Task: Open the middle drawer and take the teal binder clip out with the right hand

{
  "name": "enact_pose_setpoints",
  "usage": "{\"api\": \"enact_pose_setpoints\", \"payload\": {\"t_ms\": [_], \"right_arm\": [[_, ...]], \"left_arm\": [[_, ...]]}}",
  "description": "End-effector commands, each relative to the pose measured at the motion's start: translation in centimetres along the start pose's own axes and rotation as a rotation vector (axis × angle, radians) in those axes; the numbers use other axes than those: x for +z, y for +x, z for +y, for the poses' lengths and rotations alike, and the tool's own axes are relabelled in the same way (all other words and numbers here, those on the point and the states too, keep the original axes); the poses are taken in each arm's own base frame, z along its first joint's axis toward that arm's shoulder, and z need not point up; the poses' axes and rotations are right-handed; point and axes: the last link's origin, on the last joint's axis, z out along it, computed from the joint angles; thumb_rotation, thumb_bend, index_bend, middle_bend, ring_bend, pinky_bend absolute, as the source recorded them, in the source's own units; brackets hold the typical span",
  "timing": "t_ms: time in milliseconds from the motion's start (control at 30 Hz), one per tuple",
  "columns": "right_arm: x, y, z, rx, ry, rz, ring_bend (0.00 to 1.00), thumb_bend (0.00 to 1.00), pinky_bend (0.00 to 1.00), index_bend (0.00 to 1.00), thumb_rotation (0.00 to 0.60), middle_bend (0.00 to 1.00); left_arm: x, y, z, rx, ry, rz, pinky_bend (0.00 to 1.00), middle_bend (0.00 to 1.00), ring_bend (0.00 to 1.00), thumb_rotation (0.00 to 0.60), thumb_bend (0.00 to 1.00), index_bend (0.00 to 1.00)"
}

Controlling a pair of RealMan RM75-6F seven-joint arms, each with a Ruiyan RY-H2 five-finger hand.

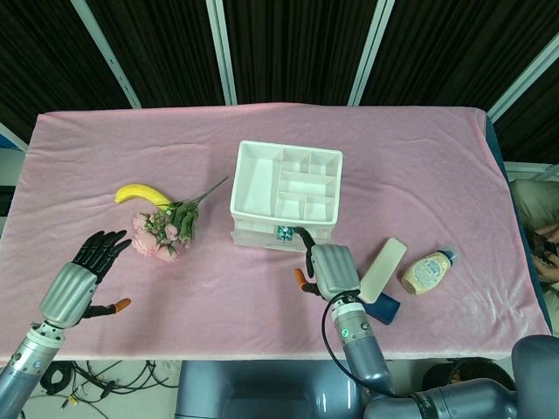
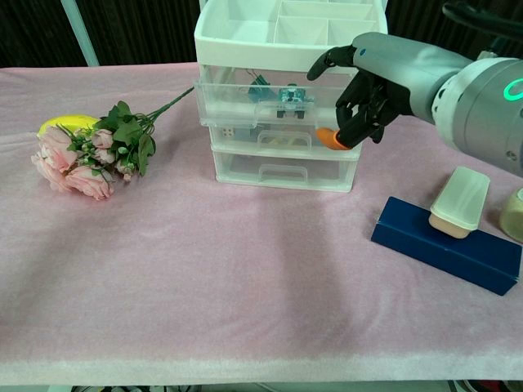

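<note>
The white drawer unit [image 1: 238, 179] [image 2: 286, 173] stands mid-table with an open tray on top. A teal binder clip [image 1: 283, 232] [image 2: 292, 96] lies in the clear uppermost drawer [image 2: 225, 102], which juts out slightly; a teal object with black parts sits beside it. The middle drawer [image 2: 282, 140] is pushed in. My right hand [image 1: 330, 269] [image 2: 372, 82] hovers at the unit's front right. Its fingers are curled on nothing, one finger reaches over the top drawer's corner, and the orange thumb tip is beside the middle drawer's front. My left hand [image 1: 83, 279] hovers with fingers spread at the front left.
A banana [image 1: 141, 193] [image 2: 61, 122] and a bunch of pink flowers [image 1: 168, 229] [image 2: 94, 155] lie left of the unit. On the right are a blue box [image 1: 384, 307] [image 2: 445, 245] with a white case [image 1: 382, 270] [image 2: 460, 200] on it, and a bottle [image 1: 429, 271].
</note>
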Motion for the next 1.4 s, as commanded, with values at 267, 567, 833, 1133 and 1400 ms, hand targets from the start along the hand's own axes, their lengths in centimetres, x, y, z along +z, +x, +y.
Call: {"api": "enact_pose_setpoints", "payload": {"t_ms": [267,567,833,1133,1400], "right_arm": [[-1.1,-0.3,-0.5,-0.046,0.013,-0.003,0.94,0.36,0.74,0.24,0.600,0.94],[-1.9,-0.6,-0.7,-0.051,0.017,-0.035,0.96,0.36,0.77,0.31,0.600,0.96],[-2.7,-0.6,-0.9,-0.053,0.041,-0.050,0.96,0.36,0.77,0.33,0.600,0.96],[-4.1,-1.2,-1.3,-0.043,0.076,-0.088,0.96,0.36,0.77,0.33,0.600,0.96],[-4.7,-1.4,-1.2,-0.050,0.076,-0.113,0.96,0.36,0.77,0.33,0.600,0.96]], "left_arm": [[0.1,0.0,0.0,-0.003,-0.001,0.007,0.00,0.00,0.00,0.600,0.00,0.00],[0.1,0.1,0.0,-0.008,0.002,0.019,0.00,0.00,0.00,0.600,0.00,0.00],[0.3,0.2,-0.2,-0.001,0.004,0.027,0.00,0.00,0.00,0.600,0.00,0.00],[0.4,0.3,-0.3,-0.007,0.009,0.040,0.00,0.00,0.00,0.600,0.00,0.00],[0.4,0.3,-0.3,-0.007,0.009,0.039,0.00,0.00,0.00,0.600,0.00,0.00]]}}
